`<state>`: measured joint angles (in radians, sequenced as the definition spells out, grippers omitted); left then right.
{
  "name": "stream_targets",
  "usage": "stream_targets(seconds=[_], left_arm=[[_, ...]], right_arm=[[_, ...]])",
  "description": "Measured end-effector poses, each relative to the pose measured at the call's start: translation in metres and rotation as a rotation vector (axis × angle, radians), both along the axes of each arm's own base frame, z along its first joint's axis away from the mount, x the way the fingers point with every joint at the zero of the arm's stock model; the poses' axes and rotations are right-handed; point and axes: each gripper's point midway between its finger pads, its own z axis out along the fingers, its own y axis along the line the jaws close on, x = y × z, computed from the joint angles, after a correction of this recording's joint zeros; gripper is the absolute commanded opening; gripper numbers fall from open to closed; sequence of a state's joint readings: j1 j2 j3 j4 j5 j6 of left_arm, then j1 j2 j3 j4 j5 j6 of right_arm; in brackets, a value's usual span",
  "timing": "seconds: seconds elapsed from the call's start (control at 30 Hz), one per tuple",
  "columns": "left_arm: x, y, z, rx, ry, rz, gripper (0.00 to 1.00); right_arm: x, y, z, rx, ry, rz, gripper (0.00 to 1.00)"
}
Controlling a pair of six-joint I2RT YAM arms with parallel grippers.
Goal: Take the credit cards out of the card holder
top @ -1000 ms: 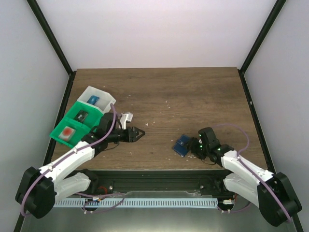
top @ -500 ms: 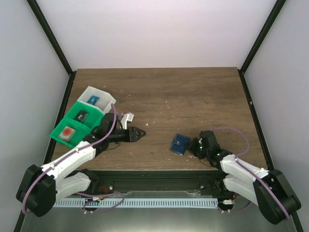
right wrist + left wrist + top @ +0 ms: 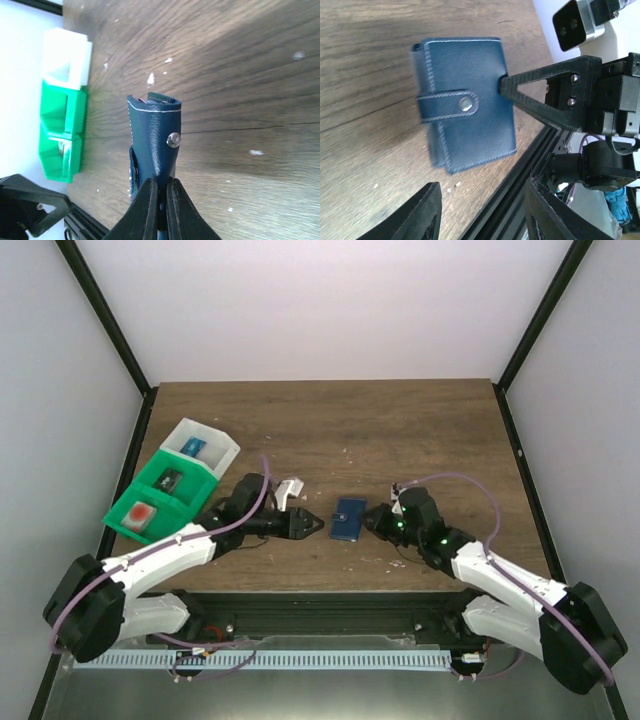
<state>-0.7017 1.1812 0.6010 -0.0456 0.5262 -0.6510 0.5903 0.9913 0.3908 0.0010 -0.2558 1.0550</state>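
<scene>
In the near middle of the surface [image 3: 400, 430], card holder [image 3: 348, 519]: closed, strap snapped, held up off the table between both claws.
Right claw [image 3: 369, 523]: pressed together, pinching the card holder's right edge.
Left claw [image 3: 314, 528]: spread, just beside the left edge, apart from it.
Open room: wide wood stretches toward the far edge.
Bins [image 3: 170, 485]: well apart, at the left edge.

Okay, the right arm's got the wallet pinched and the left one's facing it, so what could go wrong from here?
1. The right gripper pinches only a narrow edge of the card holder, so a tug from the open left gripper could twist it or pull it free.
2. The snap strap is fastened; grabbing the body rather than the strap would likely leave it shut.
</scene>
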Motion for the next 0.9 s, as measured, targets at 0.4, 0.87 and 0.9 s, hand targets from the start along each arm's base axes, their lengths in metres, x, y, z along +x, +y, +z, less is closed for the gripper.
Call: stream_targets(seconds=[0.4,0.87,0.9], left_arm=[[0.005,-0.027,-0.02,0.05,0.001,-0.055,0.53],[0.008,-0.032,-0.041,0.077,-0.015,-0.083,0.43],[0.009,-0.032,-0.042,0.08,-0.017,-0.084,0.42]], right_arm=[[-0.013,0.041,0.019,-0.026,-0.033,0.108,0.01],[-0.018,0.042,0.021,-0.018,-0.037,0.125,0.0],[-0.019,0.042,0.02,-0.019,-0.037,0.129,0.0]])
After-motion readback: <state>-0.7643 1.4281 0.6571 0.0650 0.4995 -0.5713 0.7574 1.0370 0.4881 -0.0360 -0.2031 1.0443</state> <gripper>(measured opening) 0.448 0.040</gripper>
